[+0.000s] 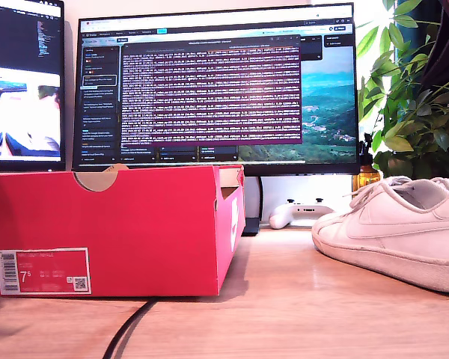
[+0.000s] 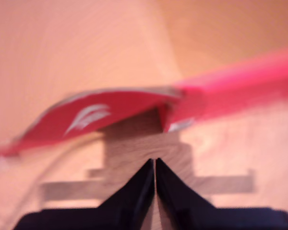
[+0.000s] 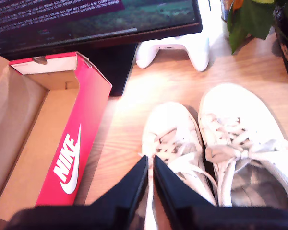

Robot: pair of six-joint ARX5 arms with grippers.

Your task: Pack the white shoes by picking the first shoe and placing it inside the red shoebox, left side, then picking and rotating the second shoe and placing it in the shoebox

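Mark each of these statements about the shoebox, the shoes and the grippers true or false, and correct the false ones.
1. The red shoebox already holds a shoe. False: its inside shows only bare cardboard.
2. Both white shoes stand side by side on the wooden desk. True.
3. My second gripper grips a shoe. False: its jaws are shut, hovering above the shoes.
4. A white game controller lies in front of the monitor. True.
5. My first gripper is wide open. False: it is shut.
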